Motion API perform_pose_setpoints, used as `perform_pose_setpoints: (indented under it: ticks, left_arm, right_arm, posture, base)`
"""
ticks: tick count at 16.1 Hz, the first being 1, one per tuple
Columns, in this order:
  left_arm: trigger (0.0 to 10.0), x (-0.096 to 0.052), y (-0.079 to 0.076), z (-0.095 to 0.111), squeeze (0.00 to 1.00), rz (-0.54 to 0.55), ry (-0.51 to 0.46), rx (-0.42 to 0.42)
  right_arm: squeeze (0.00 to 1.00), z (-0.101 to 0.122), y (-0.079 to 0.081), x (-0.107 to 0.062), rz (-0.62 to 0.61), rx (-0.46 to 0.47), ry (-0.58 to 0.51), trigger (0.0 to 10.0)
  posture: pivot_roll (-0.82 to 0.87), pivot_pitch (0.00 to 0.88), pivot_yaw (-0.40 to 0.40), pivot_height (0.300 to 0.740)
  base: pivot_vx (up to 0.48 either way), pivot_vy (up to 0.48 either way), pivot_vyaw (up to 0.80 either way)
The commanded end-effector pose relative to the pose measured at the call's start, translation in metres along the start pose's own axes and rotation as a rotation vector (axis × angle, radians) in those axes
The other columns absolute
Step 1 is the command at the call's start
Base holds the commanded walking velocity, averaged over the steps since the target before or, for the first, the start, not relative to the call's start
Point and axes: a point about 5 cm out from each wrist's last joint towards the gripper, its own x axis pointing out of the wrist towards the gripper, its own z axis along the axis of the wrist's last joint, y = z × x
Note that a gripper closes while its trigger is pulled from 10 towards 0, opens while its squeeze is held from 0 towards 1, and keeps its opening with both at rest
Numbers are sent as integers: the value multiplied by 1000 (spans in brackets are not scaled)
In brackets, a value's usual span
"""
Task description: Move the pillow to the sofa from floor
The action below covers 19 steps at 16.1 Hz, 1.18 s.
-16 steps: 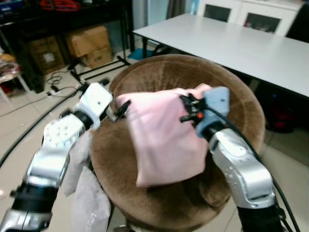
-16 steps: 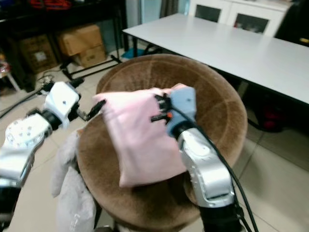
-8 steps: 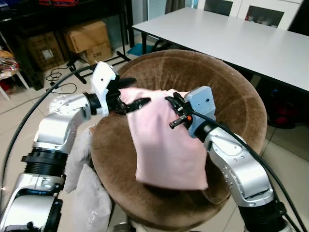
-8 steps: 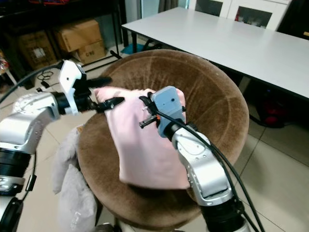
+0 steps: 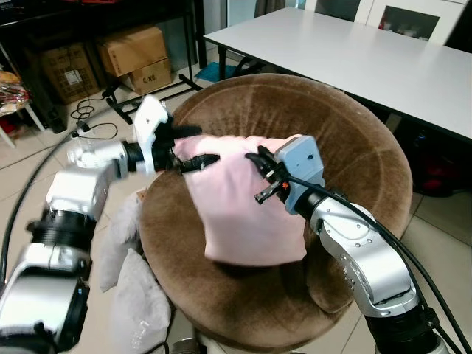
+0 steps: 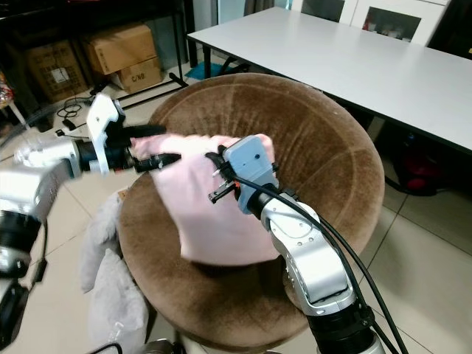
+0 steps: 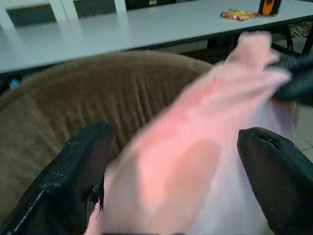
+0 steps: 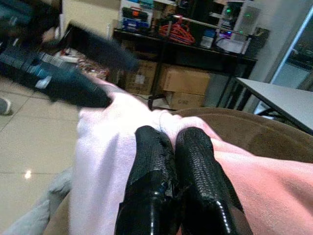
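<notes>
Pink fabric hangs above the seat of the round brown sofa [image 5: 346, 140]: this is the pillow [image 5: 243, 199], held up over the plush bowl with its upper edge toward the backrest. In the left eye view the left hand [image 5: 193, 147] reaches in from the side, its two black fingers spread above and below the pillow's upper corner. The right hand [image 5: 259, 177], on the arm with the blue-grey wrist block, rests over the pillow's top middle. A white counter [image 5: 383, 66] stands behind the sofa, cardboard boxes [image 5: 136, 55] sit on the floor beyond, and a grey cloth [image 5: 129, 280] hangs beside the sofa's outer wall.

The right eye view gives the same layout: the pillow [image 6: 214, 206] held above the seat, the left hand [image 6: 158, 145] at its corner, the right hand [image 6: 215, 177] over it.

In the left wrist view the fingers [image 7: 78, 171] stand wide apart, with the blurred pink pillow [image 7: 205, 147] between them and the brown backrest behind.

In the right wrist view the fingers [image 8: 195, 166] are pressed together, tips against a fold of the pillow [image 8: 117, 142], with fabric pinched between them.
</notes>
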Motion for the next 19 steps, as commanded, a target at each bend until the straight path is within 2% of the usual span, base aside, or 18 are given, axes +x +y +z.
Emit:
perform_pose_setpoints:
  ticks: [1, 3, 5, 6, 7, 8, 9, 10, 11, 13, 15, 19]
  left_arm:
    - [10000, 1, 3, 3, 1000, -17, 12, 18]
    - [10000, 7, 4, -5, 1000, -62, 64, 13]
    - [10000, 12, 3, -22, 1000, -68, 153, -3]
    - [10000, 14, 1, -30, 1000, -86, 169, -43]
    - [4431, 16, -3, -36, 1000, -109, 180, -77]
    - [4314, 19, -8, -49, 914, -150, 212, -122]
    - [2078, 22, -15, -60, 286, -184, 250, -144]
    - [1176, 23, -18, -65, 82, -194, 267, -152]
    - [0, 26, -22, -75, 0, -191, 337, -128]
    - [0, 31, -29, -76, 0, -228, 294, -71]
    - [0, 33, -32, -77, 0, -235, 263, -88]
    - [0, 32, -33, -80, 0, -244, 262, -86]
  right_arm:
    - [0, 15, 2, 0, 28, -42, -71, 10000]
    - [0, 14, 6, -3, 74, -58, -69, 10000]
    - [0, 16, 9, -4, 104, -62, -78, 10000]
    - [0, 17, 10, -5, 112, -60, -84, 10000]
    - [0, 18, 11, -5, 120, -60, -88, 10000]
    - [0, 18, 12, -5, 136, -61, -92, 10000]
    - [0, 18, 13, -5, 146, -65, -92, 10000]
    - [0, 18, 13, -5, 149, -67, -93, 10000]
    - [0, 18, 14, -6, 153, -69, -92, 10000]
    - [0, 18, 14, -6, 151, -69, -90, 10000]
    - [0, 17, 14, -6, 155, -69, -88, 10000]
    - [0, 17, 14, -5, 161, -73, -85, 10000]
  posture:
    - [-53, 0, 18, 740]
    - [-64, 0, 26, 740]
    - [-75, 0, 32, 740]
    - [-78, 0, 28, 740]
    - [-78, 0, 28, 740]
    - [-84, 0, 26, 740]
    - [-84, 0, 26, 740]
    - [-84, 0, 26, 740]
    - [-97, 0, 30, 740]
    - [-94, 0, 26, 740]
    - [-91, 0, 22, 740]
    - [-87, 0, 16, 740]
  base:
    - [0, 0, 0]
    - [0, 0, 0]
    - [0, 0, 0]
    - [0, 0, 0]
    - [0, 0, 0]
    - [0, 0, 0]
    - [0, 0, 0]
    - [0, 0, 0]
    - [0, 0, 0]
    - [0, 0, 0]
    - [0, 0, 0]
    - [0, 0, 0]
